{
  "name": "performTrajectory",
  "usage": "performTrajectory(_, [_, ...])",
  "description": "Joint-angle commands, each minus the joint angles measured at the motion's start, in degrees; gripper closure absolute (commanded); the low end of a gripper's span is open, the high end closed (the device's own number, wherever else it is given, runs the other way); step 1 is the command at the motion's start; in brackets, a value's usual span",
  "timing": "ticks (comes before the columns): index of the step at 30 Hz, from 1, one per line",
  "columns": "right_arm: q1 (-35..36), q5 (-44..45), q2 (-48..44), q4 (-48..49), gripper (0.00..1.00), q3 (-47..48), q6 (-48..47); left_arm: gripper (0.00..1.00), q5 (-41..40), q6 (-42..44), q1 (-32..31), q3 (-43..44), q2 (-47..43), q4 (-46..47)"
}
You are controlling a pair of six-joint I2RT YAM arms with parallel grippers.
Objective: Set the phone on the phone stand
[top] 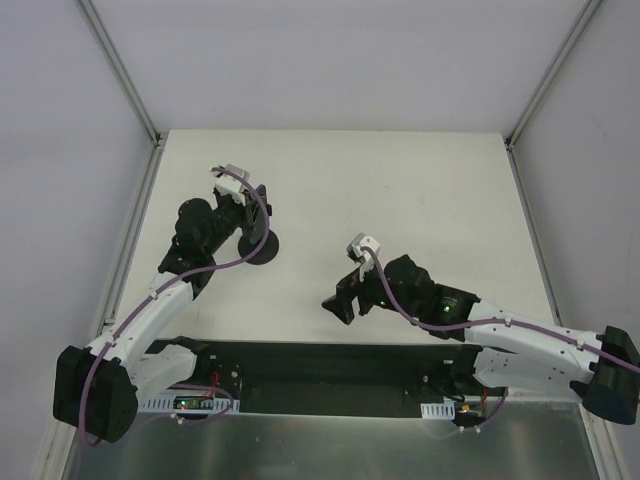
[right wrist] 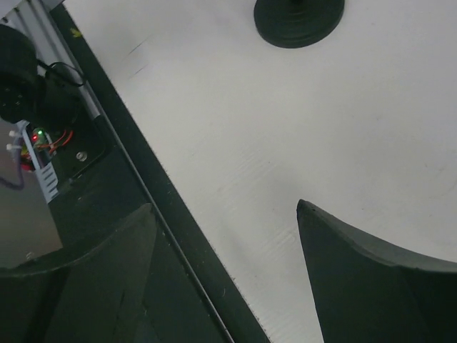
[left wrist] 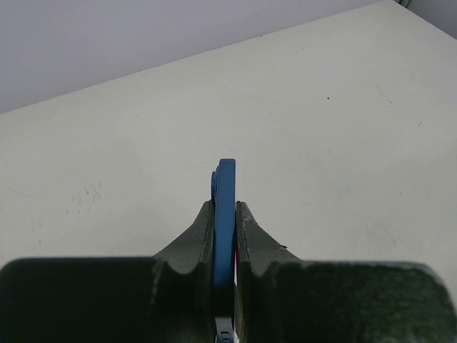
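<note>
My left gripper (left wrist: 225, 206) is shut on the phone (left wrist: 226, 179), a thin blue-edged slab seen edge-on that sticks out past the fingertips, held above the white table. In the top view the left gripper (top: 257, 207) is just above and behind the phone stand (top: 263, 250), whose round black base sits on the table; I cannot pick out the phone there. My right gripper (top: 338, 300) is open and empty, raised near the table's front edge, to the right of the stand. In the right wrist view the right gripper (right wrist: 223, 207) has its jaws wide apart, and the stand's disc base (right wrist: 300, 20) lies far ahead.
The white table (top: 420, 190) is bordered by aluminium frame rails and grey walls. A black strip (top: 330, 365) with electronics runs along the near edge and shows under the right gripper in the right wrist view (right wrist: 114, 186).
</note>
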Motion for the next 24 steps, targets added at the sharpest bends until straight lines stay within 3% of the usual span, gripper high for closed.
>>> performTrajectory(1, [-0.03, -8.33, -4.35, 2.29, 0.19, -1.16, -2.75, 1.00, 6.96, 5.54, 4.91, 0.81, -0.92, 3.10])
performTrajectory(13, [-0.12, -5.26, -14.18, -3.15, 0.19, -5.55, -1.26, 1.00, 15.64, 7.40, 21.61, 17.50, 18.56, 8.72])
performTrajectory(18, [-0.47, -2.18, -17.09, -7.81, 0.18, -4.59, -2.14, 1.00, 22.23, 3.18, 30.47, 25.50, 29.04, 16.87])
performTrajectory(24, [-2.66, -1.48, -17.89, -10.36, 0.16, -2.92, -2.75, 1.00, 26.46, 3.00, 35.41, 41.12, 41.70, 18.22])
